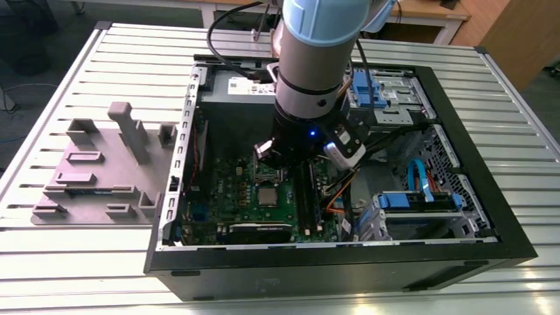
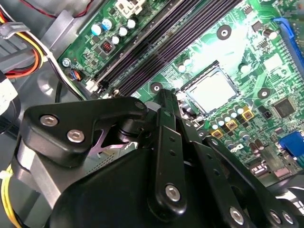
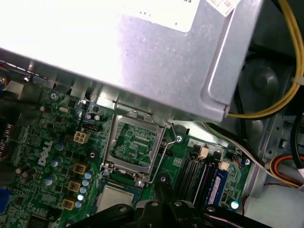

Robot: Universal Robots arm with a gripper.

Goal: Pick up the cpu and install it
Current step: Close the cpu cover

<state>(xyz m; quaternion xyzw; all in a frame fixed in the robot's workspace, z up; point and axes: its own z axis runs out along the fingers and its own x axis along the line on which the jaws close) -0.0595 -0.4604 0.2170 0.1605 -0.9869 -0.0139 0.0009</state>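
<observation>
We see the arm [image 1: 319, 46] reach down into the open computer case [image 1: 512, 246] in the middle of the exterior view. The gripper [image 2: 166, 99] hangs close above the green board [image 2: 266, 42]; it is clenched shut on nothing. The cpu [image 1: 267, 195] lies flat in its socket, a little below the centre of the exterior view and near the gripper's tip. Beside it the hinged metal frame [image 3: 133, 142] stands open, between the cpu and the grey box [image 3: 156, 57]. Black memory slots [image 2: 152, 47] run alongside. A grey holder block [image 1: 96, 170] sits on the slatted table [image 1: 79, 275] at the exterior view's left, right beside the case.
</observation>
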